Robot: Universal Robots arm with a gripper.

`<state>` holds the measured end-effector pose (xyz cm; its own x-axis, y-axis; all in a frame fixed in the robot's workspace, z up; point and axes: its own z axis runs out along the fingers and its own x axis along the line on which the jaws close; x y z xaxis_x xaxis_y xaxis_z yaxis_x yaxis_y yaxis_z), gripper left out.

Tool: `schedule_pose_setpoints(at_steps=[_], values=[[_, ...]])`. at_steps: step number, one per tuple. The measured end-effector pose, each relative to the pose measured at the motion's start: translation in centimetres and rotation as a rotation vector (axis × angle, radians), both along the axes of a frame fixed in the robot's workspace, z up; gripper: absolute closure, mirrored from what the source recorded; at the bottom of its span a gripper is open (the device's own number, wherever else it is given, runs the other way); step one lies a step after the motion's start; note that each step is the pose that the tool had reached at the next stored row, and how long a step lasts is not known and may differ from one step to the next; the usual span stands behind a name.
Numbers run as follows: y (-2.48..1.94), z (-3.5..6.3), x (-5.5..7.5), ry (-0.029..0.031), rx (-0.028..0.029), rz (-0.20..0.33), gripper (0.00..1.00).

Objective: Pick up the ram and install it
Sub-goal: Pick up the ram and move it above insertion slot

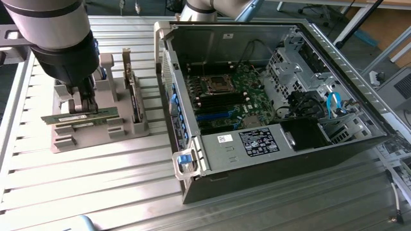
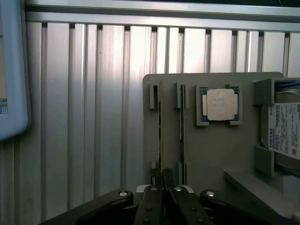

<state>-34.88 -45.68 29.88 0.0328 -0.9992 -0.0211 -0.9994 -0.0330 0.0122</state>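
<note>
Gripping the ram (image 1: 64, 118) near its middle, the end effector (image 1: 86, 111) stands over the grey holder (image 1: 128, 131) at the exterior view's left. Its fingers are drawn almost fully together on the thin green board. The wrist view shows the same hold edge-on: the fingertips pinch the narrow upper edge of the ram, which runs along one slot of the holder. A second stick (image 2: 181, 117) sits in the slot just beside it. A square processor chip (image 2: 220, 104) and a hard drive (image 2: 283, 131) lie further along the same holder.

As for progress, the grasp looks made, so the picking half of the job is under way. The ram lies level and low over the holder's end posts. It has come clear of its slot.

None of the installing is done. The computer case (image 1: 218, 175) lies open on the desk (image 1: 96, 187) across the centre and right of the exterior view, just beside the holder. Its motherboard (image 1: 237, 91) is exposed, and the ram is nowhere near it. By my reading, carrying it across and seating it in the board both remain.
</note>
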Motion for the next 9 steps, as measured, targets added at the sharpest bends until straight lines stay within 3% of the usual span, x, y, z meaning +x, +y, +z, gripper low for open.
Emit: schedule_pose_setpoints(at_steps=[9], values=[[0.0,2.61,0.2,-0.0001,0.0001,0.0,0.88]])
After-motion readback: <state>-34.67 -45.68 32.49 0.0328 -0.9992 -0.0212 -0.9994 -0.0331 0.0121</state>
